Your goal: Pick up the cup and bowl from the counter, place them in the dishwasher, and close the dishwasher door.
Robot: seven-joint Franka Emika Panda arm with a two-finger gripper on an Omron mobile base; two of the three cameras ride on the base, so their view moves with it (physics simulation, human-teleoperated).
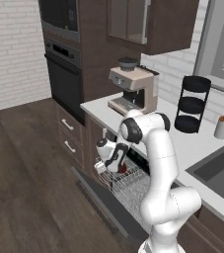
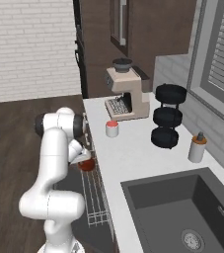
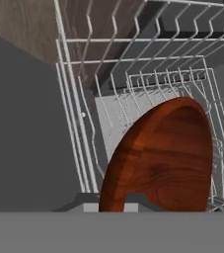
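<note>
Glossy red-brown bowl (image 3: 163,158) hangs pinched by its rim in the claw (image 3: 111,207), tilted on edge over the white dishwasher rack (image 3: 148,74). It looks rigid, light and slippery. Cup (image 2: 112,129) waits near the tabletop's (image 2: 133,153) front edge.

Glossy white rounded arm (image 1: 159,163) with dark joints.
</note>
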